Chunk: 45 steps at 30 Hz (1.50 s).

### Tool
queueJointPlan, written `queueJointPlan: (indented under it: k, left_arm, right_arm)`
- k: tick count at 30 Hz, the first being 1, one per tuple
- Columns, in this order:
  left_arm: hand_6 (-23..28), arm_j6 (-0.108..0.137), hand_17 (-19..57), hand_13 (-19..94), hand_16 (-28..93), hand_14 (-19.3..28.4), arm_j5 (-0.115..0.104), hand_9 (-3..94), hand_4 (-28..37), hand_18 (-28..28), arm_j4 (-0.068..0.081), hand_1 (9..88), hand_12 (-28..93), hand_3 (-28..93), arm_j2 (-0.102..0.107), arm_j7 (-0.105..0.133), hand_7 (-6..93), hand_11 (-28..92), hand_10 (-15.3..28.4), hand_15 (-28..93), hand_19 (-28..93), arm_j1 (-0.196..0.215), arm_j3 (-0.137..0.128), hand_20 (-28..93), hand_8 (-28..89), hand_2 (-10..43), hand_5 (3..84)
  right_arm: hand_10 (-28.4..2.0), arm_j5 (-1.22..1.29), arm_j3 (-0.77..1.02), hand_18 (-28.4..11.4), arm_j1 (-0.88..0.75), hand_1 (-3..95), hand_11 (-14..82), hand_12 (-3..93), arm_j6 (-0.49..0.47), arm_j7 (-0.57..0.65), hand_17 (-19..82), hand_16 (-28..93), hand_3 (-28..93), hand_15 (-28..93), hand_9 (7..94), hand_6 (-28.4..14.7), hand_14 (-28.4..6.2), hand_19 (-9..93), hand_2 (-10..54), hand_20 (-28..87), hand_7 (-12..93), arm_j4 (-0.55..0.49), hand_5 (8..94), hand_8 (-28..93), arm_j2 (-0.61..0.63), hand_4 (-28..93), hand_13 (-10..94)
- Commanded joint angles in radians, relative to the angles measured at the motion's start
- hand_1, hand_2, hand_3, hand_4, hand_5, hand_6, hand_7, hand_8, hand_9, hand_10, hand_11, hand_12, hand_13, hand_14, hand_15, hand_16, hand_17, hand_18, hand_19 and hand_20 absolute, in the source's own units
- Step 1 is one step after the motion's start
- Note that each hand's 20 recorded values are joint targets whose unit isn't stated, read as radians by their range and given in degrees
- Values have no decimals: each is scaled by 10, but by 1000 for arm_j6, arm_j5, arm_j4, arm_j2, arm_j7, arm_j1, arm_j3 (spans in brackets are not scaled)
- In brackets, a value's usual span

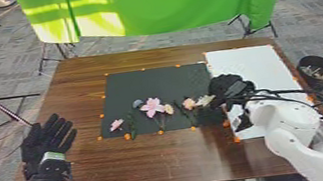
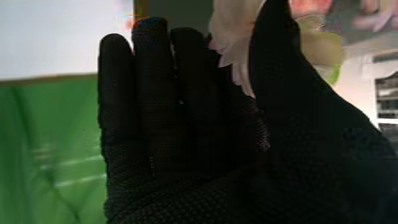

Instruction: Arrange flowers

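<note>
Across the dark mat (image 1: pixel 170 77) on the brown surface (image 1: pixel 150 168), six blooms could be counted: one small pink bloom (image 1: pixel 117 124) at the left, one bluish bloom (image 1: pixel 138 103), one large pink bloom (image 1: pixel 151 107), one peach bloom (image 1: pixel 168 109) just beside it, then one cream-peach bloom (image 1: pixel 189 104) and one whitish bloom (image 1: pixel 205 100) near the mat's right edge. They made a loose row over the mat's nearer half. Several green stems (image 1: pixel 130 125) ran from near the blooms toward the near edge, long axes roughly near to far with slight slants; how many there were could not be made out.

Two hands were in sight. The right robot hand (image 1: pixel 230 85) was at the mat's right edge, just beside the whitish bloom. Its fingers were straight and close together, the thumb set apart, and pale petals (image 2: pixel 235 47) showed between them; whether it pinched the flower could not be told. The left robot hand (image 1: pixel 46 140) was at the surface's left edge, fingers straight and a little spread.

One white sheet (image 1: pixel 248 62) lay right of the mat, with the right hand and arm covering part of it and the mat's edge. Small orange pieces (image 1: pixel 142 70) dotted the mat's border. One black bin (image 1: pixel 318 69) stood right of the surface, one green cloth (image 1: pixel 160 8) beyond it.
</note>
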Motion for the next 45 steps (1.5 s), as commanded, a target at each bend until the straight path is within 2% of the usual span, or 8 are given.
queueJointPlan:
  k: [1, 13, 19, 24, 30, 32, 36, 45]
  left_arm:
    - [115, 1, -62, 303, -105, 189, -5, 424, -283, 172, -1, 306, 118, 717, -3, 1, 214, 356, 175, 527, 434, 0, -1, 98, -103, 172, 475]
    - [115, 5, -60, 303, -106, 189, -7, 424, -283, 173, -7, 307, 118, 719, -6, 3, 214, 356, 175, 526, 435, 11, -4, 96, -104, 169, 474]
    - [116, -36, -61, 301, -105, 188, -3, 421, -283, 172, 7, 297, 118, 725, 2, 17, 211, 355, 175, 524, 434, 4, 0, 95, -103, 154, 470]
    - [116, -42, -63, 292, -104, 187, 54, 410, -283, 172, 8, 281, 116, 727, 10, -2, 201, 340, 178, 514, 428, 1, -11, 95, -100, 142, 461]
    - [112, -65, -64, 289, -109, 182, 66, 397, -283, 170, 12, 279, 102, 727, 16, 16, 178, 298, 173, 473, 420, 4, -17, 97, -98, 139, 456]
    - [108, -62, -65, 273, -115, 168, 99, 375, -283, 167, 11, 276, 90, 726, 23, 14, 155, 264, 164, 421, 413, 4, -22, 98, -97, 134, 447]
    - [109, -91, -69, 187, -114, 130, 165, 305, -283, 150, 18, 264, 56, 726, 18, -4, 84, 201, 142, 284, 376, -7, -37, 93, -84, 121, 417]
    - [70, -166, -76, 52, -116, 60, 267, 160, -283, 104, 43, 225, -1, 710, 42, 19, 40, 112, 99, 116, 250, -50, -45, 73, -73, 115, 325]
  right_arm:
    - [-122, -12, -41, -157, -14, 479, 87, 131, -19, 11, 262, 194, 790, 190, 652, 1, -98, 524, -79, 217, 155, -14, 595, -122, -15, -283, 622]
    - [-143, 44, 26, -165, -17, 464, 46, 108, -110, 67, 218, 176, 838, 148, 432, -36, -117, 495, -95, 181, 140, -42, 437, -123, -7, -283, 478]
    - [-156, 72, 60, -165, -41, 445, 30, 111, -60, 13, 202, 178, 852, 129, 361, -50, -125, 463, -95, 170, 118, -54, 381, -111, 28, -283, 412]
    - [-158, 87, 145, -164, -75, 392, 23, 112, 33, -61, 197, 179, 843, 114, 338, -49, -128, 423, -95, 168, 109, -55, 354, -105, -3, -283, 379]
    - [-156, 419, 166, -165, -76, 243, 28, 112, 384, -167, 197, 180, 818, 111, 358, -48, -135, 379, -45, 173, 107, -32, 373, -99, 49, -267, 374]
    - [-147, 588, 197, -165, -91, 220, 32, 111, 451, -237, 199, 179, 820, 111, 373, -45, -137, 360, -12, 174, 109, -22, 386, -99, 33, -264, 379]
    - [-133, 946, 292, -164, -135, 172, 38, 104, 414, -249, 198, 173, 822, 115, 395, -31, -133, 287, 55, 188, 112, -32, 407, -106, -28, -275, 378]
    - [-143, 1310, 408, -191, -181, 56, 20, 90, 293, -263, 178, 154, 797, 74, 330, -24, -136, 190, 84, 188, 67, -8, 330, -87, -104, -268, 285]
